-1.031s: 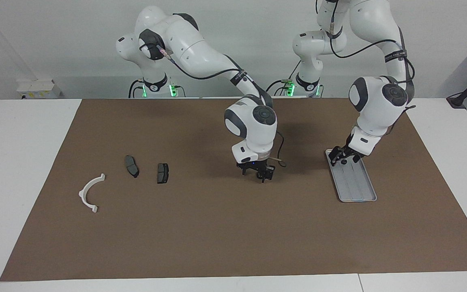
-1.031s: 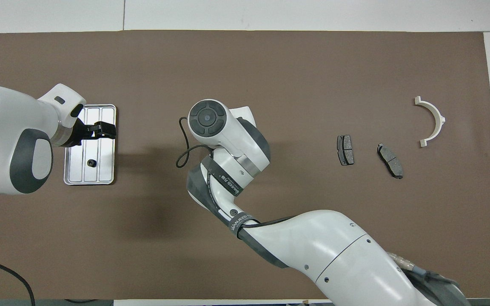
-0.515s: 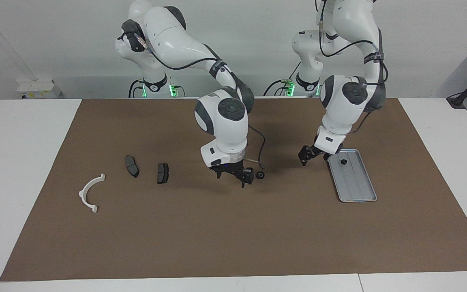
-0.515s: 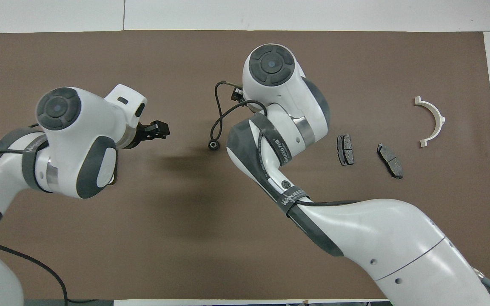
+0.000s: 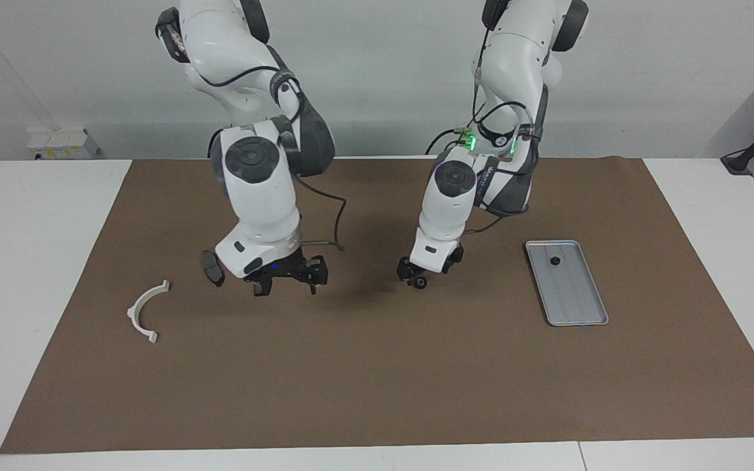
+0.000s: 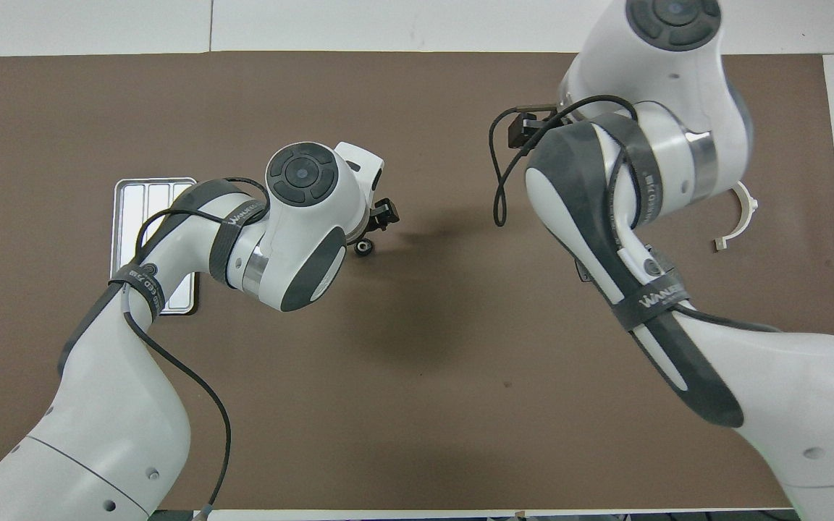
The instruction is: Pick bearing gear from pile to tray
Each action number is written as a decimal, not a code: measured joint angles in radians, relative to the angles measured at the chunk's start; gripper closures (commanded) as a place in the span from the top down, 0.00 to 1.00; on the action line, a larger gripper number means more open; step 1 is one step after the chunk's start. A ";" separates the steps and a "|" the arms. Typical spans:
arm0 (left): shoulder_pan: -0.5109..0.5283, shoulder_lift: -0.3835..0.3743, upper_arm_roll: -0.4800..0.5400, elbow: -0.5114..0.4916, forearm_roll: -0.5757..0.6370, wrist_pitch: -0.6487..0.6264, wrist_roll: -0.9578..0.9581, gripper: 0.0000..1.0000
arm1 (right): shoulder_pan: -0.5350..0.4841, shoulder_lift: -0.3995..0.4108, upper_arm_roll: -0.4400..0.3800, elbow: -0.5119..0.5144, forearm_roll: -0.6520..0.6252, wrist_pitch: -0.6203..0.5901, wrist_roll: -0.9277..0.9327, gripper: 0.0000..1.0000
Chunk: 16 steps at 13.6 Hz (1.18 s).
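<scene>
Facing view alone shows one dark grey brake pad (image 5: 213, 268) by the right gripper (image 5: 292, 282). Left gripper (image 5: 416, 278) hangs spread over a small black round bearing gear (image 5: 420, 282), not gripping; the right gapes, holding nothing.

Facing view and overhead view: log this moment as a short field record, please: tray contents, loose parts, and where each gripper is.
tray: on the mat toward the left arm's end, holds one small black round piece
second black round piece: on the mat, near mid-table, not in the tray
left gripper: open, low right by that second piece; whether it touches it cannot be told
right gripper: open, holding nothing, raised over the brake-pad area
brake pad: one visible on the mat, partly hidden by the right arm
white half-ring bracket: on the mat toward the right arm's end
</scene>
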 measured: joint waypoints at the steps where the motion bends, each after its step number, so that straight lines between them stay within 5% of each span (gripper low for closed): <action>1: 0.000 0.007 0.003 -0.004 0.003 0.001 -0.002 0.99 | -0.032 -0.040 0.000 -0.038 0.001 0.000 -0.098 1.00; 5: -0.013 0.008 0.001 -0.046 0.004 0.030 -0.027 0.91 | -0.116 -0.251 -0.012 -0.231 0.003 -0.004 -0.365 1.00; 9: -0.029 0.008 0.001 -0.070 0.004 0.059 -0.049 0.88 | -0.165 -0.440 -0.030 -0.340 0.003 -0.095 -0.423 1.00; 13: -0.029 0.008 0.002 -0.071 0.004 0.072 -0.064 0.58 | -0.174 -0.532 -0.040 -0.345 0.012 -0.204 -0.365 1.00; 16: -0.029 0.008 0.003 -0.071 0.004 0.075 -0.068 0.58 | -0.174 -0.551 -0.053 -0.334 0.068 -0.240 -0.239 1.00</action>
